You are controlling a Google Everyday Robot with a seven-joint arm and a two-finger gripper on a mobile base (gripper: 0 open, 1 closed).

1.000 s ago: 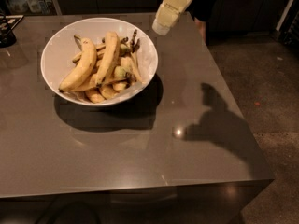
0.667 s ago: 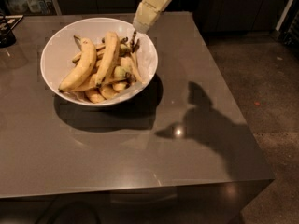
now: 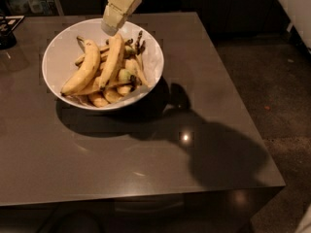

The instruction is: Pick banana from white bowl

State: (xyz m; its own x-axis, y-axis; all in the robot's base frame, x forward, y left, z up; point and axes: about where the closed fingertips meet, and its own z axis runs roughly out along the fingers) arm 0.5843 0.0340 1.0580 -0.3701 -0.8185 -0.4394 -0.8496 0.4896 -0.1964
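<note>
Gripper (image 3: 111, 28) moved over white bowl (image 3: 59, 52) of bananas (image 3: 112, 62).

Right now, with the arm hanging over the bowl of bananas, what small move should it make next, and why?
Probably a short drop straight down. The gripper hovers over the far side of the white bowl, almost directly above the upper end of the banana, which lies on top of the pile, uncovered. It does not seem to hold anything yet, so lowering looks sensible.

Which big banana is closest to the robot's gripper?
The middle big banana in the white bowl: its top end sits just below the gripper, at the bowl's back. The other big banana lies further left.
</note>
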